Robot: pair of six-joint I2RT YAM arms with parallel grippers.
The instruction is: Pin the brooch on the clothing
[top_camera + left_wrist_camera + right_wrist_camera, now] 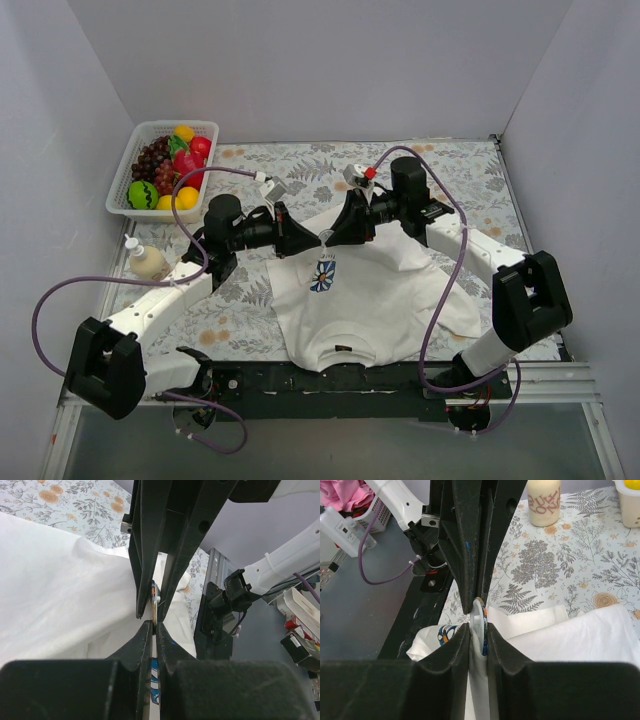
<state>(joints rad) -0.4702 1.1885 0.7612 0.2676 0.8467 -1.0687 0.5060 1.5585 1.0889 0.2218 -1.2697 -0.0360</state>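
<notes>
This is a robot test cell in a lab. Plain pale panels [300, 60] wall in the tabletop [450, 170] behind and on both sides of the jaws. Purple cables [441, 300] loop off both arms down to a metal rail [570, 385] on the near side of the jaws. The flowered cloth covering and a basket [120, 175] of toy fruit, well off to the left of the jaws, look like staged props.

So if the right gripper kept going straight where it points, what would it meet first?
Most likely the left gripper, facing it nearly tip to tip; only the brooch in its own fingers and a pinched fold of the T-shirt lie between.
</notes>
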